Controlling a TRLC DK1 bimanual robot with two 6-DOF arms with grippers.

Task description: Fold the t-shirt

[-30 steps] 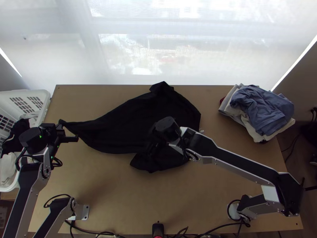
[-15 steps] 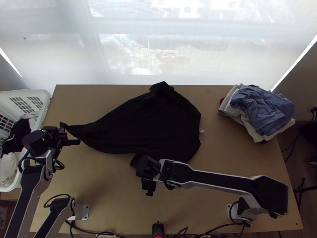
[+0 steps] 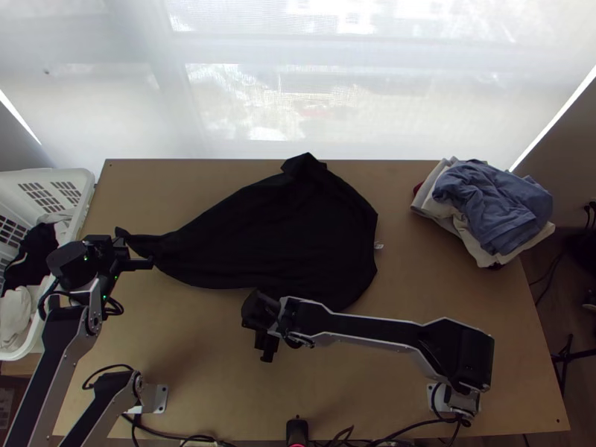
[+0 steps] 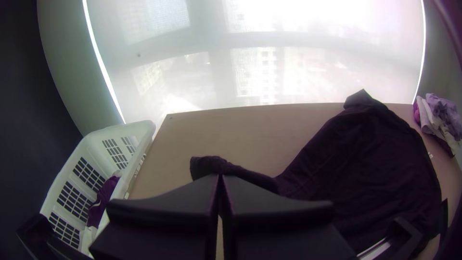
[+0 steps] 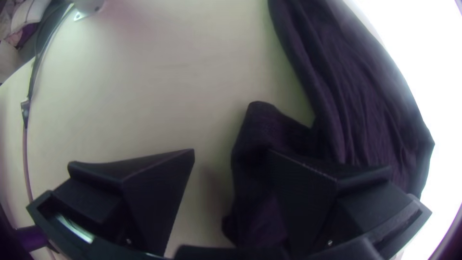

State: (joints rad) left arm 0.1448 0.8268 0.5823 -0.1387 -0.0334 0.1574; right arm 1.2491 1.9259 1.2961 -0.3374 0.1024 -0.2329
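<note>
T-shirt: black, soft matte cloth, spread unevenly across the middle of my surface, broad and rounded toward the clothes pile, narrowing to a creased, rope-like end at my left.
Left claw: my left claw is closed on that bunched end, a short stub poking out past the flat black fingers.
Right claw: my right claw stands wide at the shirt's near edge, its wedge-shaped fingers well apart, one over a rumpled flap, the other over bare wood.
Far corner: folded over into a small peak.
Label: a tiny white tab at the shirt's right edge.
Surface: smooth, light wood, straight-edged.
Clothes pile: a wrinkled blue garment over cream and grey layers, at the far right.
Laundry basket: white plastic with slotted walls, beside the surface at my left, dark and pale clothes inside.
</note>
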